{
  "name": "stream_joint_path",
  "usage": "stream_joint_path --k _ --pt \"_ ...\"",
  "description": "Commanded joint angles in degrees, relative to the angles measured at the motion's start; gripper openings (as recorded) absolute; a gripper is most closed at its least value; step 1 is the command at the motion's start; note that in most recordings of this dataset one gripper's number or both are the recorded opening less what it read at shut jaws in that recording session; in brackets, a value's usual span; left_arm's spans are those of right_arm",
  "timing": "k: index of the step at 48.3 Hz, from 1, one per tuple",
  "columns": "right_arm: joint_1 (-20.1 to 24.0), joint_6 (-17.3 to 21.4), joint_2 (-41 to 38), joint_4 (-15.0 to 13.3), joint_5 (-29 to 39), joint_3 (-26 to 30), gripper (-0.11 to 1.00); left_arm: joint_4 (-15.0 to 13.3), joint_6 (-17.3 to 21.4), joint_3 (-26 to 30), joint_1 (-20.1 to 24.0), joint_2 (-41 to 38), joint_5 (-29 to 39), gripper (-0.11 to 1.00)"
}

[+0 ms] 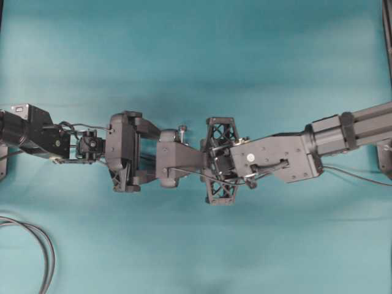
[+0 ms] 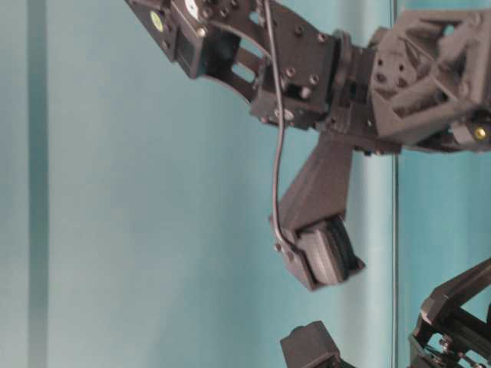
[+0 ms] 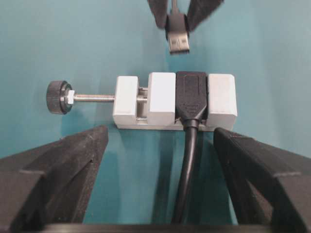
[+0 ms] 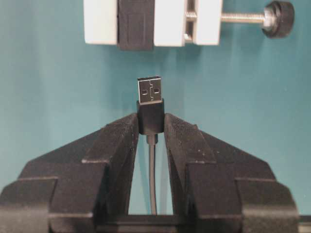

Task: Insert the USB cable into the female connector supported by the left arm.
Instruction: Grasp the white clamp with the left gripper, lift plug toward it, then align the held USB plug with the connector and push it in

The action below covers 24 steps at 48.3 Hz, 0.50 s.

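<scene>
2 grippers face each other over the teal desk (image 1: pixel 196 49). The right gripper (image 4: pixel 150 128) is squeezed onto the dark plug of the USB cable (image 4: pixel 150 104), and the shiny tip sticks out in front of its fingers. The left gripper (image 3: pixel 155 145) has its jaws spread wide, with nothing pinched between them. Just beyond the tips of those wide jaws sits a white block (image 3: pixel 221 99) that clamps the black female connector (image 3: pixel 191 94). In the left wrist view, the plug hangs near the mouth of the connector but does not touch it yet. It looks a bit to the side of the hole there, so I think it could bump the rim or the white block and not go in. If the plug hits the edge, it could tip or slide in the fingers, because they hold only its short dark part. A hard push could also shove the block away, since the wide jaws do not seem to hold it tight.
</scene>
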<state>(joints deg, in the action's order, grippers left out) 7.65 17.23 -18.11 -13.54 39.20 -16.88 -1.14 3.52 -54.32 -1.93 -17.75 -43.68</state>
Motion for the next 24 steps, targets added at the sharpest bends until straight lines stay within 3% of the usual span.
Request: stream_joint_path --k 1,24 --pt "0.4 0.0 0.3 -0.3 0.6 2.1 0.22 0.0 -0.9 0.7 -0.1 0.6 -0.5 0.94" --pt "0.9 0.0 -0.6 -0.4 2.5 3.7 0.22 0.0 -1.9 2.7 0.0 -1.4 -1.5 0.94"
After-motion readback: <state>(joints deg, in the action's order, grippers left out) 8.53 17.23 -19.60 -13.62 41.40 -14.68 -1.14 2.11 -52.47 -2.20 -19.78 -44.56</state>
